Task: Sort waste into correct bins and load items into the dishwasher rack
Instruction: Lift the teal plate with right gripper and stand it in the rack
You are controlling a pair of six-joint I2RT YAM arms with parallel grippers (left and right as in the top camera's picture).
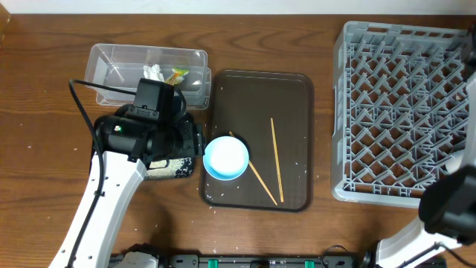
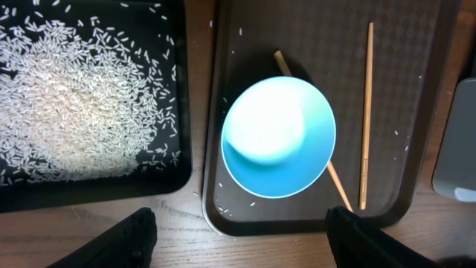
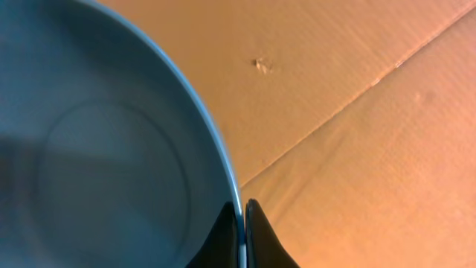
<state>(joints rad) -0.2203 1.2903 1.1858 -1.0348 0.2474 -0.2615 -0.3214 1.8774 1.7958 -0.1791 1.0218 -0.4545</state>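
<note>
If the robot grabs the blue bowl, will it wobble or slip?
Probably a bit wobbly: the blue bowl seems to sit on top of one chopstick, so a push might rock it. It looks smooth and shiny, so a grip on the rim may slip. It looks stiff, not squashy, and empty, so it is likely light.

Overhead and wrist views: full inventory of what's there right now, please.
clear tub: one, transparent, upper left.
tissue: one, white, in the tub.
wrapper: one, yellow-green, beside the tissue.
serving tray: one, dark brown, centre.
black tray: one, black, left of serving tray.
rice: many grains, white, in the black tray.
bowl: one, light blue, on the serving tray.
chopsticks: two, wooden, on the serving tray.
rack: one, grey, right.
plate: one, blue-grey, over cardboard.
left end effector: one, black, open by the bowl.
right end effector: one, black, shut on the plate's rim.
</note>
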